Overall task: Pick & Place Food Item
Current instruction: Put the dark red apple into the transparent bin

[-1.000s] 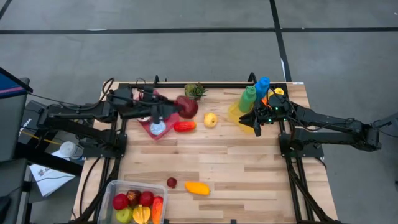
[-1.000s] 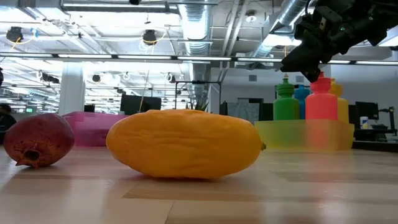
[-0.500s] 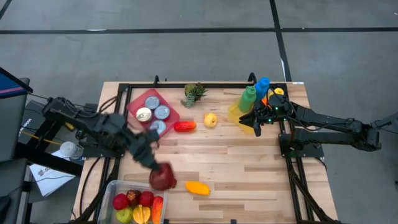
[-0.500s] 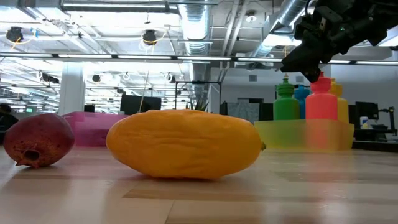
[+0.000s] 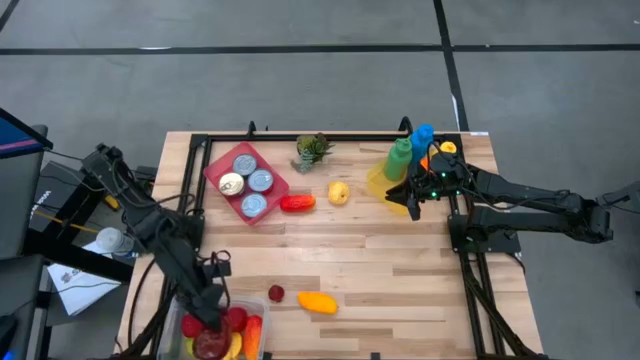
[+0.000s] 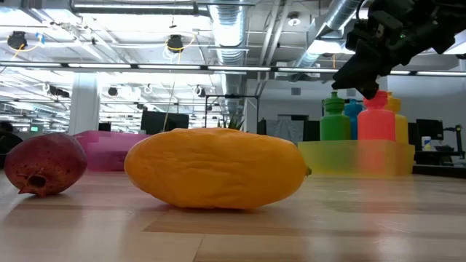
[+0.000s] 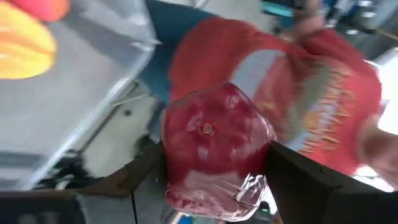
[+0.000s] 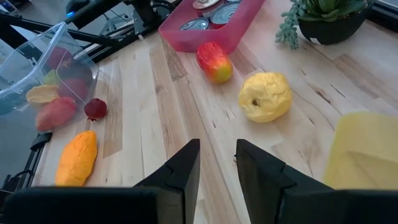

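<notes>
One dark red pomegranate sits pinched between the fingers of the left claw, poised over the clear plastic bin at the front left corner of the wooden surface. Inside that bin lie several fruits, red, yellow and green among them. Just beside the bin on the boards rest a small dark red fruit and an orange mango. Farther back, a pink tray holds four tins. Near it lie a red-and-green fruit and a yellow fruit, with a small potted succulent at the rear edge. At the rear right, a yellow tray carries green, blue and orange bottles. The right claw hangs above that tray's near edge, its fingers slightly parted and holding nothing.
</notes>
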You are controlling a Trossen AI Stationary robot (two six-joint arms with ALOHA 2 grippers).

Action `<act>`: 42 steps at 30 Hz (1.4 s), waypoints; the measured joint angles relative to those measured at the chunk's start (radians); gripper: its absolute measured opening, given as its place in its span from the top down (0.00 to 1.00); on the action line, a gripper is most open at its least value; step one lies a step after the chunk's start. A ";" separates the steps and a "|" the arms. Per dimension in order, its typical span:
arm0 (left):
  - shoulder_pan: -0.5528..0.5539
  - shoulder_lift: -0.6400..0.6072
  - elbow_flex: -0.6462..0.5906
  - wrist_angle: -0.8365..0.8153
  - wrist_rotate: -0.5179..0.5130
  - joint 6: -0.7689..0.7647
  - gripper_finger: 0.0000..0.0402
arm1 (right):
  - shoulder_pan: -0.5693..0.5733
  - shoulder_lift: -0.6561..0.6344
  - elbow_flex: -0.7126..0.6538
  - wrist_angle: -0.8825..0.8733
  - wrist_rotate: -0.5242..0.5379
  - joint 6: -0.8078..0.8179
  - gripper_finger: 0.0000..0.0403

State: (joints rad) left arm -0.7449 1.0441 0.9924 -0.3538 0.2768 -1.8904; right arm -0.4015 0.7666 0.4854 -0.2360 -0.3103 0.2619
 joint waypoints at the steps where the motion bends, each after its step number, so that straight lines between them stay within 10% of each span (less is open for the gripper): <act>1: -0.009 0.003 0.000 -0.019 0.000 0.000 0.43 | 0.000 0.000 0.000 -0.001 0.000 0.000 0.76; 21: -0.046 0.186 0.311 -0.679 -0.167 0.462 0.43 | -0.001 0.000 0.000 -0.025 0.045 0.000 0.76; 42: -0.113 0.419 0.314 -0.544 -0.321 0.798 0.42 | -0.001 0.000 0.000 -0.026 0.050 0.001 0.76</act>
State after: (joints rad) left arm -0.8577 1.4631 1.3064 -0.8975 -0.0444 -1.0925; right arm -0.4023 0.7666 0.4854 -0.2619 -0.2604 0.2626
